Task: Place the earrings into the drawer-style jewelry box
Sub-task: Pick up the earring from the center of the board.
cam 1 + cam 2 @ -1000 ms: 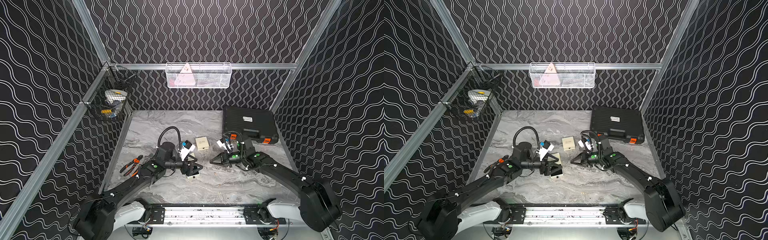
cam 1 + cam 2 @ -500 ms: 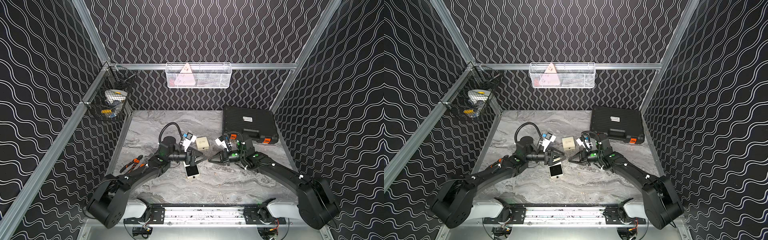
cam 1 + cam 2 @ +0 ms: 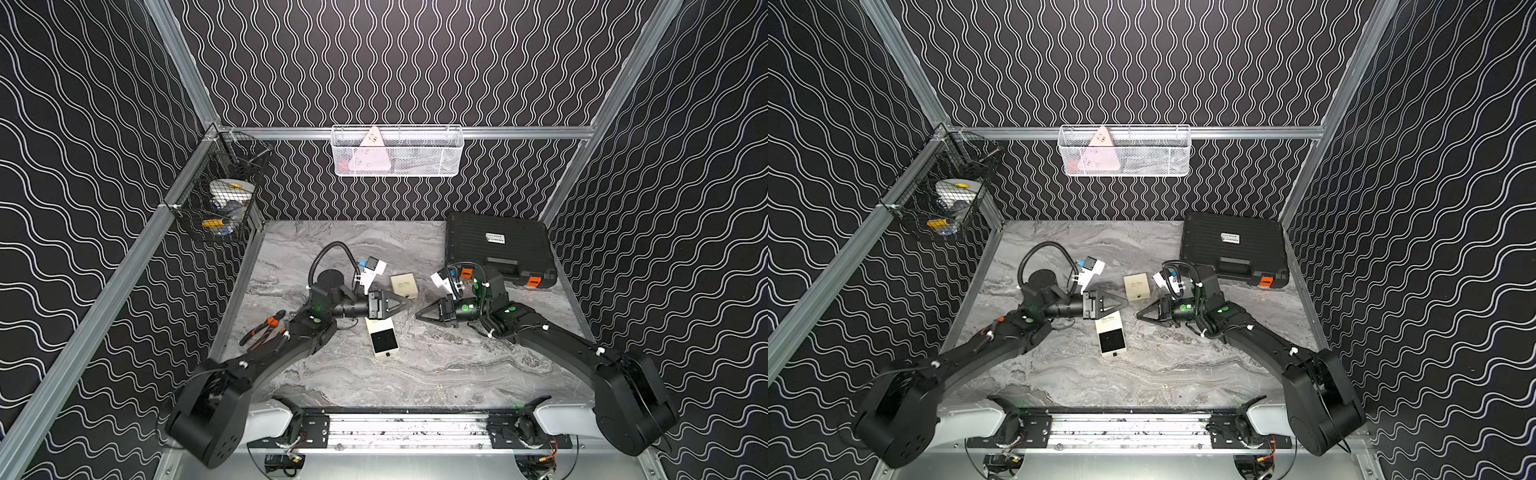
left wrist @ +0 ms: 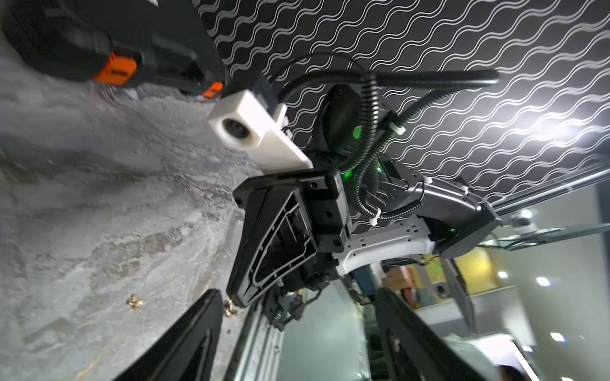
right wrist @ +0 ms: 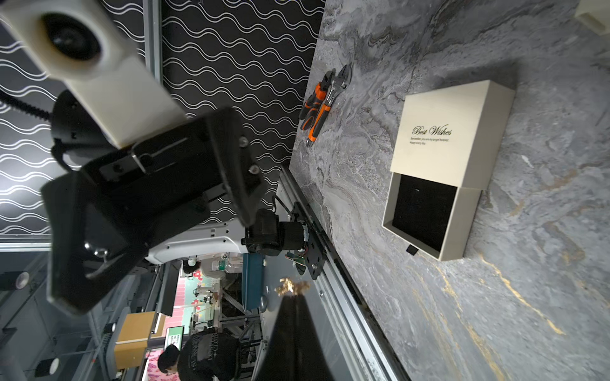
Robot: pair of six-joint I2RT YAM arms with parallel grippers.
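The drawer-style jewelry box (image 3: 376, 325) (image 5: 449, 132) is cream and lies on the marble table between the arms. Its black-lined drawer (image 5: 422, 214) is pulled out toward the front. My right gripper (image 5: 292, 298) (image 3: 417, 316) hangs to the right of the box, shut on one gold earring (image 5: 292, 286) at its tips. Another earring (image 4: 135, 301) lies on the table nearer the front rail. My left gripper (image 4: 297, 333) (image 3: 409, 302) hovers just behind the box, open and empty, pointing at the right gripper.
A second, closed cream box (image 3: 404, 284) sits behind the two grippers. Orange-handled pliers (image 3: 266, 328) lie at the left edge. A black case (image 3: 498, 249) fills the back right corner. Wire baskets hang on the left wall (image 3: 220, 203) and back wall (image 3: 397, 151).
My left gripper has drawn away from the jewelry box, moving back and to the right, and the box now lies free with its drawer out. The right gripper has barely moved.
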